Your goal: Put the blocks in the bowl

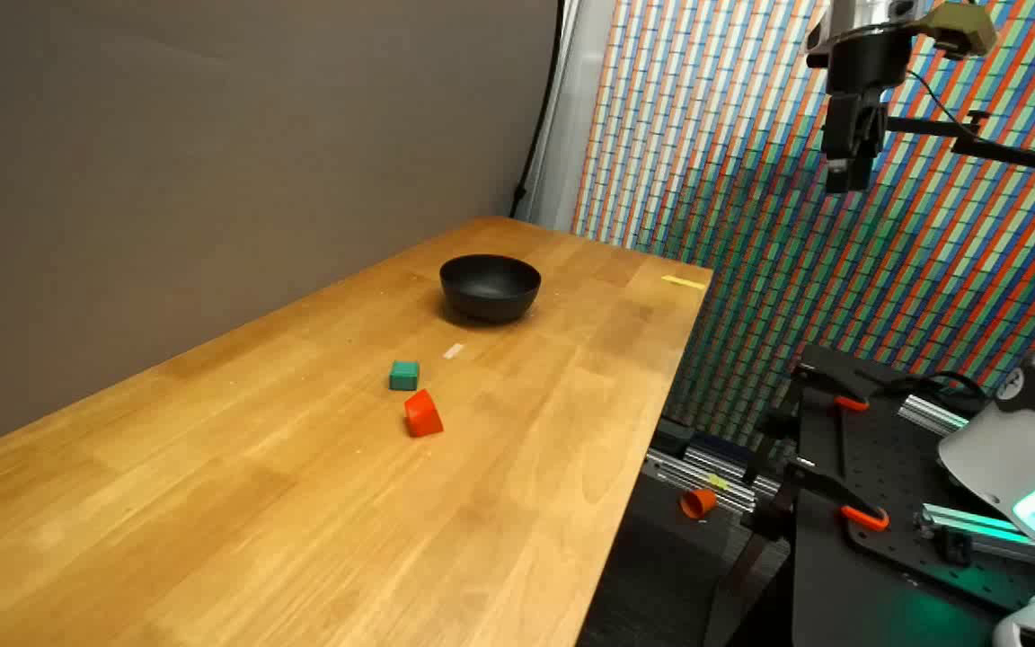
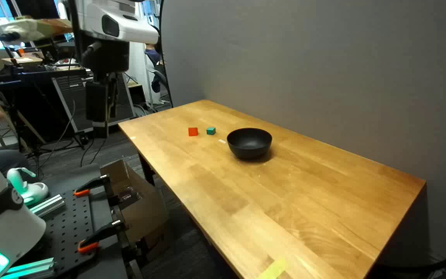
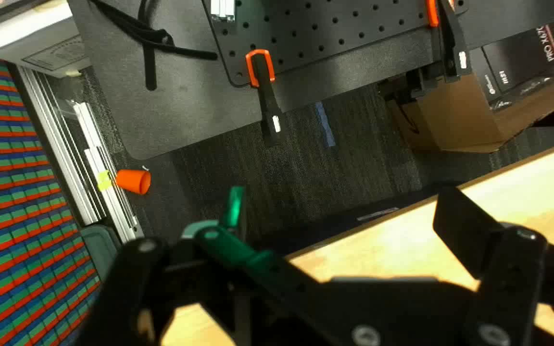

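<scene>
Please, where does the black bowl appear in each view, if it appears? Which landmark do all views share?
In an exterior view: black bowl, near the centre.
In an exterior view: black bowl, just right of centre.
Wrist view: not in it.
Shared landmark: the wooden table.

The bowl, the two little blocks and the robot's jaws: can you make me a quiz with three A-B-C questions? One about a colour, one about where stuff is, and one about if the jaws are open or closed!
1. What colour is the bowl?
A) White
B) Black
C) Yellow

2. Where are the green block and the red block?
A) Inside the bowl
B) Between the jaws
C) On the table

3. How do the jaws stand?
A) Wide apart
B) Closed together
C) Clamped on the bowl

Right letters:
1 B, because it looks black in both exterior views.
2 C, because both rest on the table, apart from the bowl.
3 A, because the wrist view shows a wide gap between them.
</scene>
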